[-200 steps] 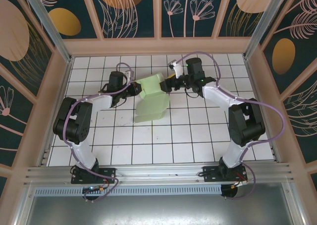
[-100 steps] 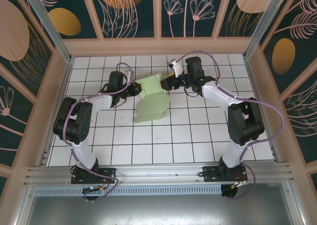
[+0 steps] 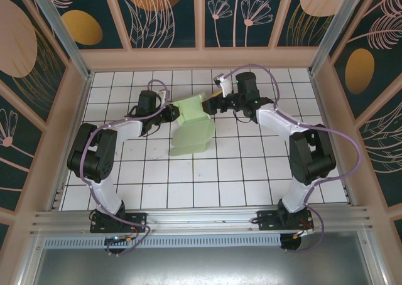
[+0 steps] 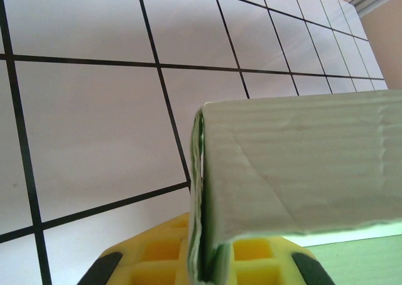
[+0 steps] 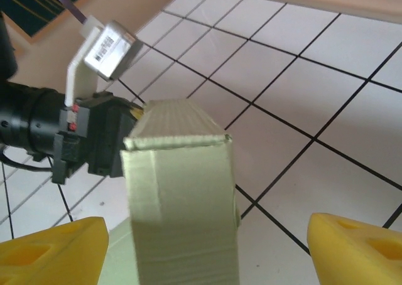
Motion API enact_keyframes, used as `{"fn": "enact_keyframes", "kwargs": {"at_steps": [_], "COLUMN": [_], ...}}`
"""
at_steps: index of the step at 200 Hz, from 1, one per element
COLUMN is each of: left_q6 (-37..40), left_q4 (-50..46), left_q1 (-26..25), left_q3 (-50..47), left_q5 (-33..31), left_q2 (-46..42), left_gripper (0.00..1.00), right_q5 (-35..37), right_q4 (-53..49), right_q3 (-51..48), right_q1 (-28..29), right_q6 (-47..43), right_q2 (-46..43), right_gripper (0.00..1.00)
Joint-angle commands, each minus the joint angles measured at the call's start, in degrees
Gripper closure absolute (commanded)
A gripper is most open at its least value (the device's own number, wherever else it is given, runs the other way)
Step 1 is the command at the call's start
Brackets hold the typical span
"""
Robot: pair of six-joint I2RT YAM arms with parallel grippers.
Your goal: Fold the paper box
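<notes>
The paper box (image 3: pixel 191 127), pale green card, lies partly folded on the tiled floor with a raised wall at its far end. My left gripper (image 3: pixel 171 113) is shut on the box's left edge. In the left wrist view, the doubled card (image 4: pixel 301 166) is pinched between the yellow fingers (image 4: pixel 157 260) of the left gripper (image 4: pixel 204 267). My right gripper (image 3: pixel 212 105) stands open at the box's right side. In the right wrist view, the upright box wall (image 5: pixel 182 203) rises between the wide-apart yellow fingertips (image 5: pixel 50 253) of the right gripper (image 5: pixel 207 253), touching neither.
The white tiled floor (image 3: pixel 251 172) is fenced by a tan wooden rim (image 3: pixel 201 58) and metal posts. The left arm's black wrist and white camera mount (image 5: pixel 103 46) sit just behind the box wall in the right wrist view.
My right gripper has hardly moved. The left gripper and the box have stayed where they were.
</notes>
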Motion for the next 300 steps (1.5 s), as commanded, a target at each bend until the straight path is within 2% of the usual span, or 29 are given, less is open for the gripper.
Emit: {"fn": "enact_keyframes", "kwargs": {"at_steps": [1, 37, 64, 105, 145, 192, 215, 247, 283, 300], "left_q6": [2.3, 2.3, 1.3, 0.4, 0.9, 3.6, 6.1, 9.8, 14.1, 16.7], "left_q4": [0.6, 7.6, 13.2, 17.6, 18.0, 14.0, 8.8, -13.5, -33.9, -44.9], "left_q1": [-0.3, -0.3, -0.3, -0.4, -0.4, -0.5, -0.4, -0.4, -0.4, -0.7], "left_q3": [1.2, -1.1, -1.2, -2.6, -2.8, -2.5, -2.1, 3.7, 8.5, 11.3], "left_q5": [0.6, 6.2, 11.3, 18.2, 18.8, 16.6, 13.1, -2.4, -4.0, -7.8], "left_q2": [0.0, -0.7, -0.5, 0.3, -0.3, -1.1, -3.1, -4.3, -5.1, -4.7], "left_gripper": [1.0, 1.0, 1.0, 1.0, 1.0, 1.0, 1.0, 1.0, 1.0, 1.0], "right_q5": [-0.5, 1.4, 3.6, 2.2, 0.5, 3.3, 5.7, 10.4, 11.9, 11.8], "right_q4": [9.7, 21.1, 17.0, 16.0, 14.3, 12.8, 11.8, 9.8, 8.6, 8.3], "right_q3": [-4.2, -10.3, -9.3, -8.6, -6.2, -5.7, -5.6, -5.9, -6.4, -6.3], "right_q1": [-1.2, -5.5, -6.2, -6.2, -5.0, -4.7, -4.8, -4.9, -4.8, -4.8], "right_q6": [5.3, 15.8, 15.5, 16.9, 15.3, 12.6, 11.5, 10.0, 9.7, 9.7], "right_q2": [-5.9, -9.9, -8.7, -5.4, -1.9, -2.3, -2.9, -4.2, -5.2, -5.1], "right_gripper": [0.16, 0.17, 0.18, 0.19, 0.2, 0.2, 0.19, 0.19, 0.19, 0.19]}}
